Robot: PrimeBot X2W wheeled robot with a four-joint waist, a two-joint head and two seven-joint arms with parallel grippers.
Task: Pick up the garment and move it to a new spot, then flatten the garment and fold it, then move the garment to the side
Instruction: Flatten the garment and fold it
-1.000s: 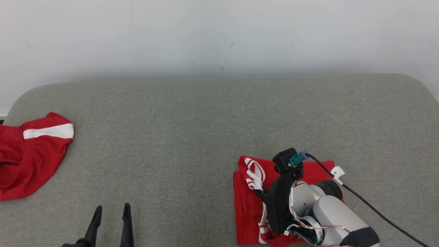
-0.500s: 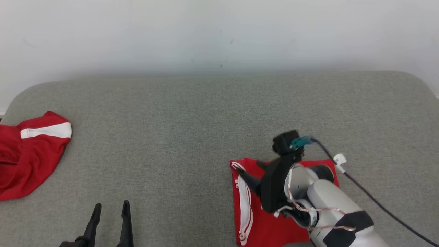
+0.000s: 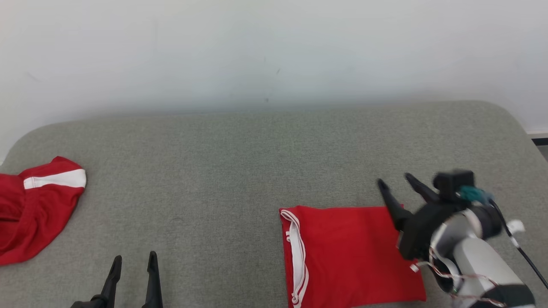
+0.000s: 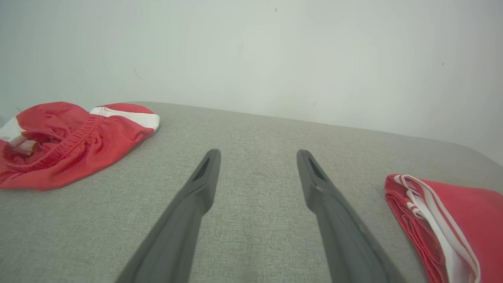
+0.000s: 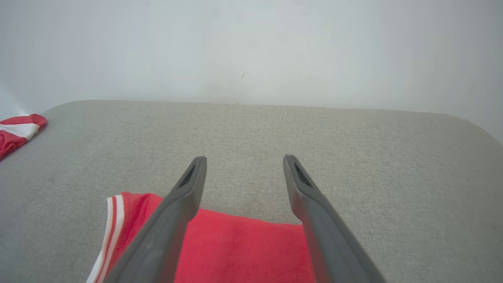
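The garment (image 3: 346, 252) is red with white stripes along its left edge and lies folded flat at the front right of the grey cushion; it shows too in the left wrist view (image 4: 456, 220) and the right wrist view (image 5: 235, 251). My right gripper (image 3: 396, 183) is open and empty, raised over the garment's far right corner, fingers pointing away. In the right wrist view the right gripper (image 5: 241, 161) has only cushion between its tips. My left gripper (image 3: 132, 259) is open at the front left, well away from the garment; in the left wrist view its tips (image 4: 257, 155) stand apart over bare cushion.
A second red garment with a white band (image 3: 34, 205) lies crumpled at the cushion's left edge, its elastic waistband (image 4: 59, 141) seen in the left wrist view. The grey cushion (image 3: 239, 162) ends at a pale wall behind. A black cable (image 3: 524, 256) trails from my right wrist.
My right gripper opened, let go of the garment and rose away to the right. The garment now lies flat and folded. The head camera shifted slightly.
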